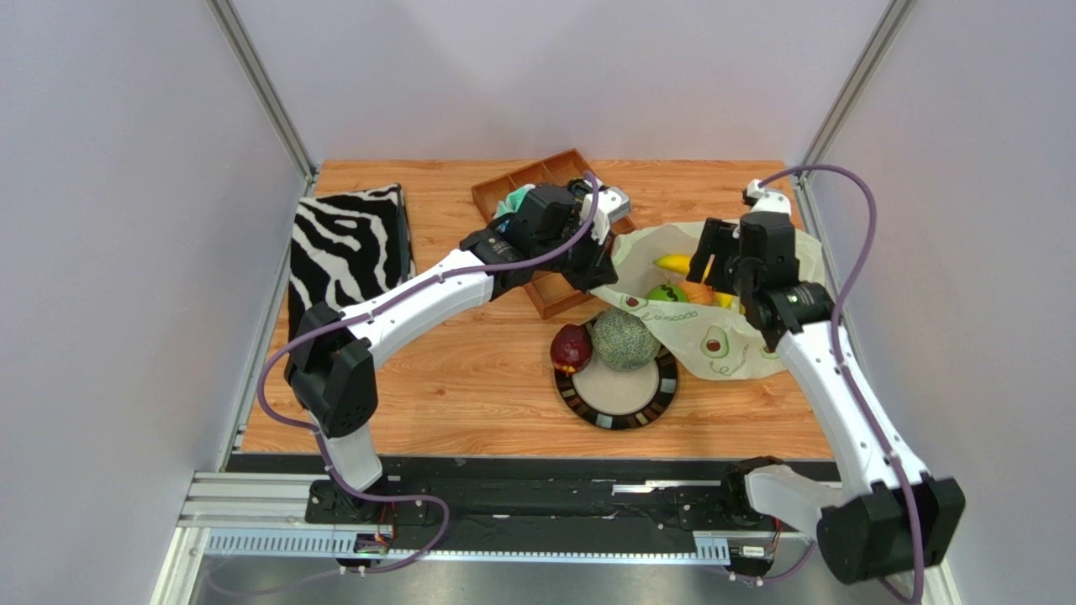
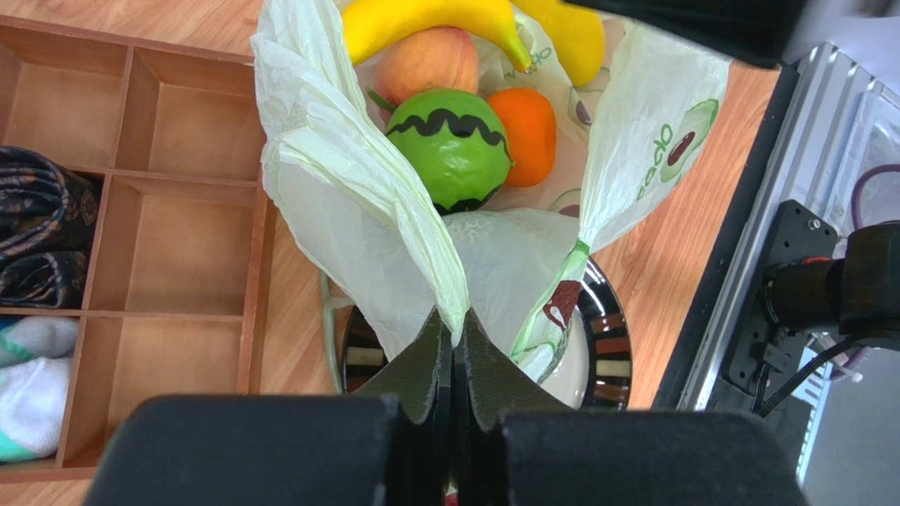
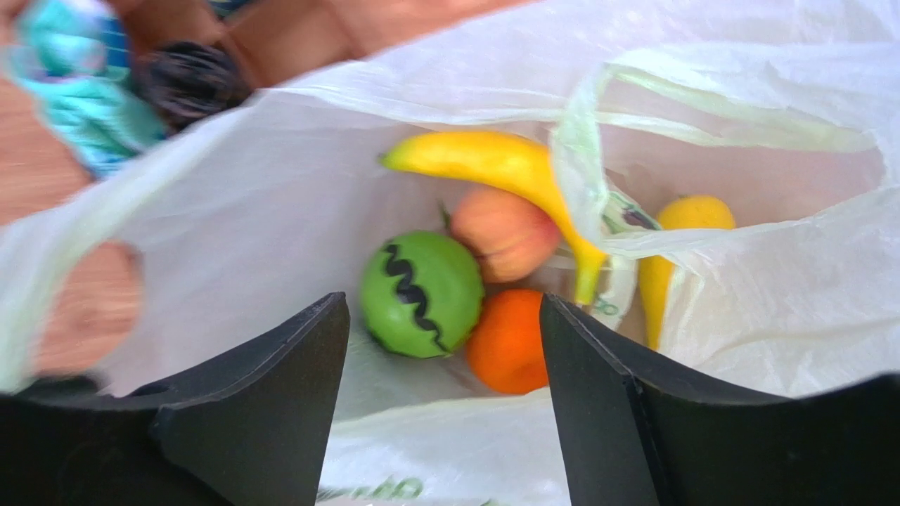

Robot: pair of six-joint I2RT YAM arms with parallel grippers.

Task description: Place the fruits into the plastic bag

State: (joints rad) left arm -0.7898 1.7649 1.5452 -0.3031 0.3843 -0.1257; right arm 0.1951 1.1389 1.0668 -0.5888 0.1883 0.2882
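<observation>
The plastic bag lies open on the tabletop, at the far right. It holds a banana, a peach, a striped green ball, an orange and a yellow oblong fruit. Beside the bag, a dark striped plate carries the netted melon and the dark red apple, which touch each other. A wooden compartment tray holds a dark cloth roll and a teal-and-white one; its other visible compartments are bare.

The bag is printed with avocado halves and green lettering that reads "avocado".

The left gripper has its jaws together, pinching the bag's near rim. The right gripper hovers over the bag's mouth, its jaws apart and holding nothing.
</observation>
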